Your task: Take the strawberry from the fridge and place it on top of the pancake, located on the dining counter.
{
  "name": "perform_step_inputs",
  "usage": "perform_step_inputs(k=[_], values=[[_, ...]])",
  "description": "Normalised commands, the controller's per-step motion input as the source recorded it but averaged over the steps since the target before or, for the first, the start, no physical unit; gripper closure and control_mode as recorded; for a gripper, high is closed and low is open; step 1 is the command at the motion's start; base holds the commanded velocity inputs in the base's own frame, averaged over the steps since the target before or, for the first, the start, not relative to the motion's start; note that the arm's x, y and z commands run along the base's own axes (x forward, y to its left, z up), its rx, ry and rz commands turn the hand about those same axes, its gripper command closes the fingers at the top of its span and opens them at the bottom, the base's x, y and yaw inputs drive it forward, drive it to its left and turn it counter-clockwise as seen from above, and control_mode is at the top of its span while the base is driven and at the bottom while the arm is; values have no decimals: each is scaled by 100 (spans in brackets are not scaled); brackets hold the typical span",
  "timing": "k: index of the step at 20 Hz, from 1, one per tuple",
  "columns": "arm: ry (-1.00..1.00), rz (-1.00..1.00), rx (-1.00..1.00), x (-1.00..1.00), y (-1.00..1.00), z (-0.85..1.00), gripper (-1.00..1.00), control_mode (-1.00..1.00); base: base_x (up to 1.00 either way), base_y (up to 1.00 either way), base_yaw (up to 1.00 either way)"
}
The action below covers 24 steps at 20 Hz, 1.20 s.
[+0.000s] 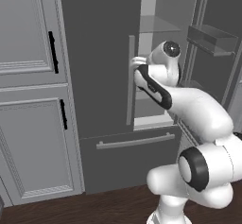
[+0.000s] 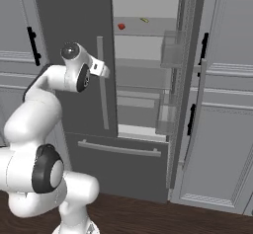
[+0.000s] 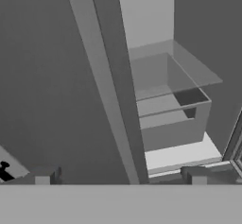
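Left base view: light grey panelled cabinets point(image 1: 28, 90) with black handles occupy the 9 o'clock side. The fridge point(image 1: 99, 76) stands at centre, its left door shut, with a long vertical silver handle point(image 1: 129, 81); the bottom drawer point(image 1: 130, 159) carries a horizontal handle. The white arm point(image 1: 198, 124) rises from 5 o'clock and reaches toward the open right half of the fridge, its wrist just beside the vertical handle. The opened right door with its bins point(image 1: 212, 38) hangs at 2 o'clock.

Right base view: the arm point(image 2: 44, 129) climbs from 7 o'clock, its hand level with the handle of the shut door. In the pale interior, the strawberry point(image 2: 121, 26) lies on an upper glass shelf point(image 2: 143, 30) at 12 o'clock, well apart from the hand and above it. A small thin yellowish item point(image 2: 144, 19) lies on the same shelf, toward 3 o'clock of the fruit. More panelled cabinets point(image 2: 222, 129) fill the 3 o'clock side.

Hand view: the tool point(image 3: 120, 176) stands wide and holds nothing, its two fingertips point(image 3: 43, 176) far apart at 6 o'clock. The edge of the shut door runs between them, with lower shelves and a drawer point(image 3: 170, 124) toward 3 o'clock.
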Motion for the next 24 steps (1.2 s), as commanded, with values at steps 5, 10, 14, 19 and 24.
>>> perform_step_inputs(k=[5,10,14,19,24], values=[[0,13,-13,9,8,10,-100,-100,0,0,0],[2,0,-26,25,31,4,-100,-100,0,0,0],[2,0,-9,28,6,0,-100,-100,0,0,0],[0,0,0,45,0,0,-100,-100,0,0,0],[0,-5,0,48,0,0,-100,-100,0,0,0]])
